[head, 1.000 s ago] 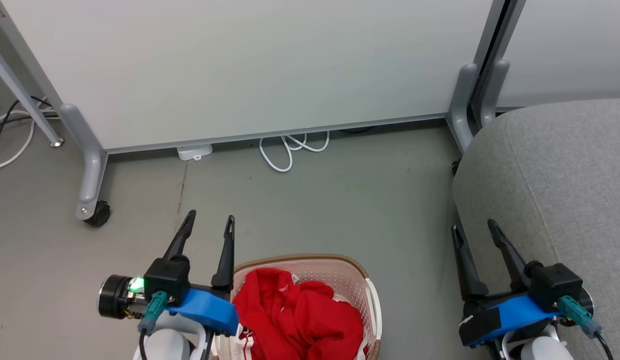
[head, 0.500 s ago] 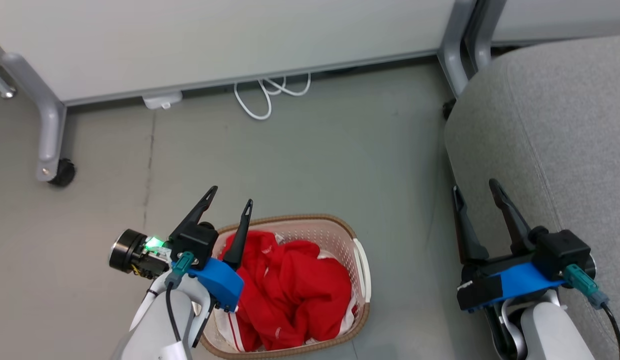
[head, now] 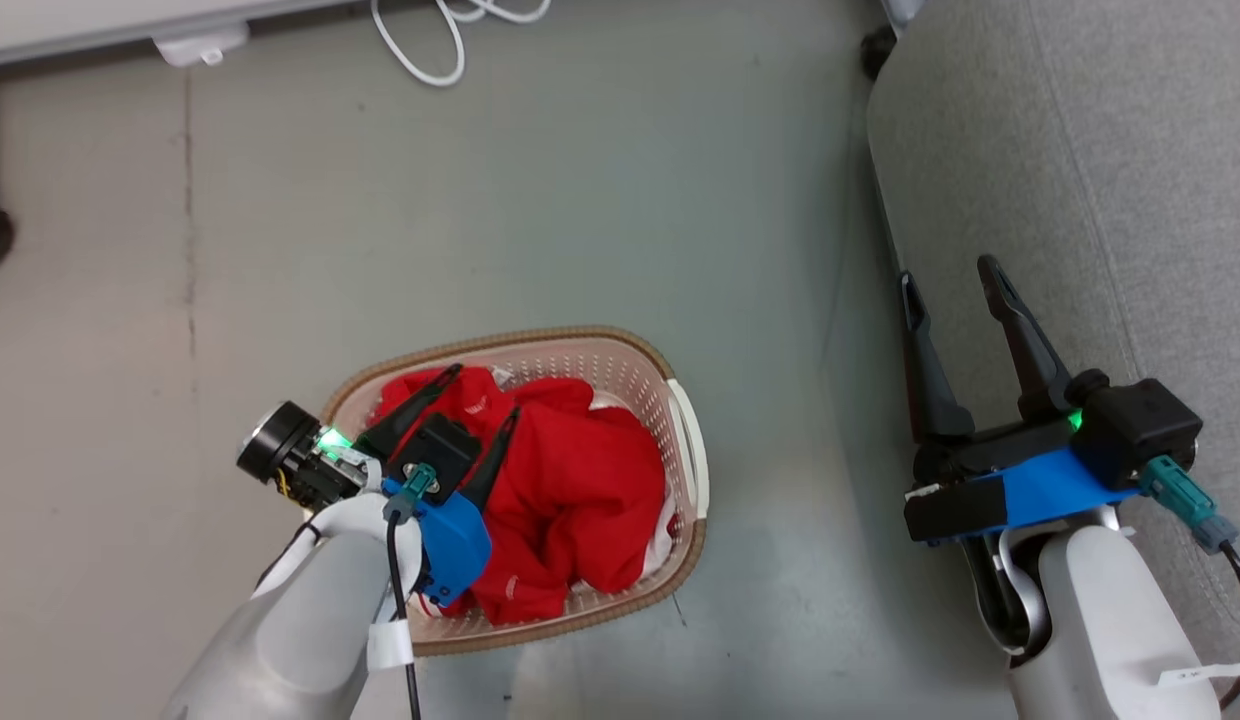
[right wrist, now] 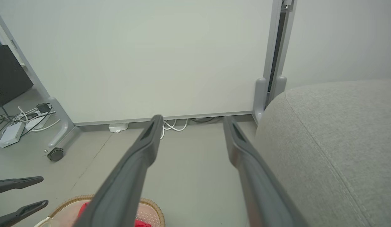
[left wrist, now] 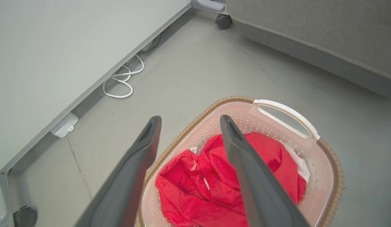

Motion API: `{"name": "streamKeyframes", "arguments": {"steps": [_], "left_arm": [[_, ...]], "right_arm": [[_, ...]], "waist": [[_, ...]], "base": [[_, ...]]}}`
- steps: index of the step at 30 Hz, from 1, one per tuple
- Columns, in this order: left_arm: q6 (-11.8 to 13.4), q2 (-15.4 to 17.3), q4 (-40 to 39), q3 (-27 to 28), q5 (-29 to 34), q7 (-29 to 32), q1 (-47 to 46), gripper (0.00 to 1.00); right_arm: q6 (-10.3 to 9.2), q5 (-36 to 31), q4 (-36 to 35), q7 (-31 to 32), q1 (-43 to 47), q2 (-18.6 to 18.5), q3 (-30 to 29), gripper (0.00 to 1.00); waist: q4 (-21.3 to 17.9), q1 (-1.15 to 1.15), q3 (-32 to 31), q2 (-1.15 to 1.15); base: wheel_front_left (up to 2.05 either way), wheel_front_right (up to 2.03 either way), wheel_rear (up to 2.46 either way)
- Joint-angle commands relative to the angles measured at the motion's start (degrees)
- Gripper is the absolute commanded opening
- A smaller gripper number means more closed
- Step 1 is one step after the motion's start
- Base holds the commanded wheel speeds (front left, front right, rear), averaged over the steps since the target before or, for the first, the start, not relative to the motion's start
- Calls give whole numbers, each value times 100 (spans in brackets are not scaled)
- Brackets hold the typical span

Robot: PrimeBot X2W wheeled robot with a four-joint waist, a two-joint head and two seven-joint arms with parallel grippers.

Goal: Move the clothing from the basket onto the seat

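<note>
Two tools, both spread: we see our left tool (head: pixel 482 392) above the red clothing (head: pixel 570 480) in one basket (head: pixel 540 335), our right tool (head: pixel 947 272) at three o'clock by one seat (head: pixel 1080 150).

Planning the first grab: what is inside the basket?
Crumpled red clothing with some white parts, heaped in the basket. Anything beneath the pile, and the basket's floor, is covered.

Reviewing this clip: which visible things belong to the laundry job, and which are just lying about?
Job: clothing, basket holding it, seat, left gripper open above the basket, right gripper open near the seat.
Lying about: white cable, white box, caster wheel, partition panel.
</note>
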Motion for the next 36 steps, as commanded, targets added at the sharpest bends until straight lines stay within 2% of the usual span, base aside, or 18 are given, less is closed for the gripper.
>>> {"name": "streamKeyframes", "arguments": {"steps": [1, 16, 20, 31, 36], "left_arm": [[-2, 72, 202, -170, -53, -17, -245, 100], [-2, 137, 1741, -1482, -237, -15, -1274, 100], [-2, 147, 2111, -1978, -240, 6, -1539, 100], [-2, 408, 2475, -3205, -620, 733, -2112, 100], [-2, 485, 2495, -3598, -687, 970, -2338, 100]], "right_arm": [[3, 18, -54, -20, -183, -24, 33, 100], [3, -53, -220, -20, -748, -23, 37, 100], [3, -68, -286, -20, -891, -23, 61, 100], [3, -162, -441, -20, -1232, -22, -10, 100], [3, -191, -534, -20, -1296, -23, -63, 100]], "waist": [[-141, -1, 361, 0], [-351, -1, 1482, 0], [-412, -1, 1793, 0], [-514, -1, 2588, 0], [-537, -1, 2866, 0]], "base": [[0, 0, 0], [0, 0, 0], [0, 0, 0], [0, 0, 0], [0, 0, 0]]}}
